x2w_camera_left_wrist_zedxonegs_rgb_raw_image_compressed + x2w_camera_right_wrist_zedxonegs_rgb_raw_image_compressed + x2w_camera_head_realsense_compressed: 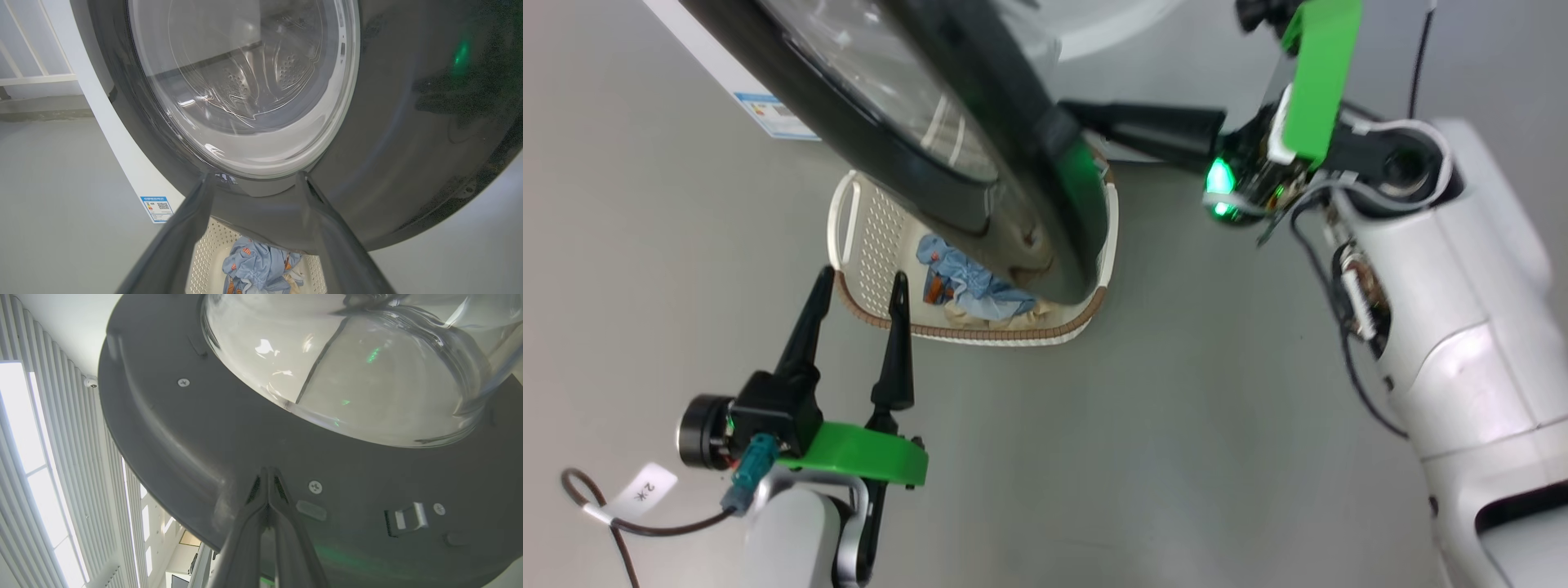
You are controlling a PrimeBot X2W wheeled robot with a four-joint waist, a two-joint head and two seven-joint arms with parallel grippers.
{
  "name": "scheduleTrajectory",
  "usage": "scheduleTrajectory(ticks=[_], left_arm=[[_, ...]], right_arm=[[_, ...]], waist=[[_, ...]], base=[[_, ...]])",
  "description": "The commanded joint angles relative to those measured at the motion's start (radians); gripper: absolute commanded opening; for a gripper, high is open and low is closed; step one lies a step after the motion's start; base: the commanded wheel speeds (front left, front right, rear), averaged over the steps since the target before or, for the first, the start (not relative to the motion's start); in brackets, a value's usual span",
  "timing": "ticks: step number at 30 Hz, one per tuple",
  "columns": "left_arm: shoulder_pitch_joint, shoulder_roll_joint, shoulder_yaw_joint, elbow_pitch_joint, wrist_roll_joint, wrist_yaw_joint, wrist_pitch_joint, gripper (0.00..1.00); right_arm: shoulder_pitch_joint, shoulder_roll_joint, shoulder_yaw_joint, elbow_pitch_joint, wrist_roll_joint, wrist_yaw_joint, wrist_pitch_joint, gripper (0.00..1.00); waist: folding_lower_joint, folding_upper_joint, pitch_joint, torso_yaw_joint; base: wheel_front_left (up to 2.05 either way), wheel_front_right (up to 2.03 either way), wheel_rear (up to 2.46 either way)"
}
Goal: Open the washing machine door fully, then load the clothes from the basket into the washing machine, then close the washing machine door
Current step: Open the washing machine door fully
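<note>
The washing machine door (1021, 155) hangs partly open, its black rim and glass bowl (245, 81) above the basket (980, 333). The clothes (968, 282), light blue with orange prints plus cream cloth, lie in the basket (206, 249), partly hidden by the door. My left gripper (863, 278) is open at the basket's near left rim, nothing between its fingers (179, 241). My right gripper (1072, 110) is shut, tips pressed on the door's grey inner face (171, 428); the right gripper (267, 470) holds nothing. The white washing machine (118, 151) stands behind.
A blue sticker (772, 116) marks the machine's lower corner. The door latch (404, 518) sits right of my right fingertips. Grey floor (1135, 425) lies around the basket. My right forearm (1445, 286) fills the right side. A cable with a tag (645, 490) hangs by my left wrist.
</note>
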Motion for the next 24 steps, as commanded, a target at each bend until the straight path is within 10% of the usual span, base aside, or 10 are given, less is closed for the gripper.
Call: scheduleTrajectory(ticks=[1,24], left_arm=[[0.019,0.021,0.034,-0.006,0.009,-0.008,-0.006,1.0],[0.09,0.021,0.018,0.03,0.003,-0.03,-0.006,1.0]], right_arm=[[0.039,0.043,0.026,-0.043,0.014,0.002,-0.005,0.0],[0.199,0.06,0.219,-0.069,0.164,0.002,-0.125,0.0]], waist=[[0.0001,-0.0001,-0.024,0.001],[0.0001,-0.0001,-0.144,0.051]], base=[[0.0,0.0,0.0],[0.0,0.0,0.0]])
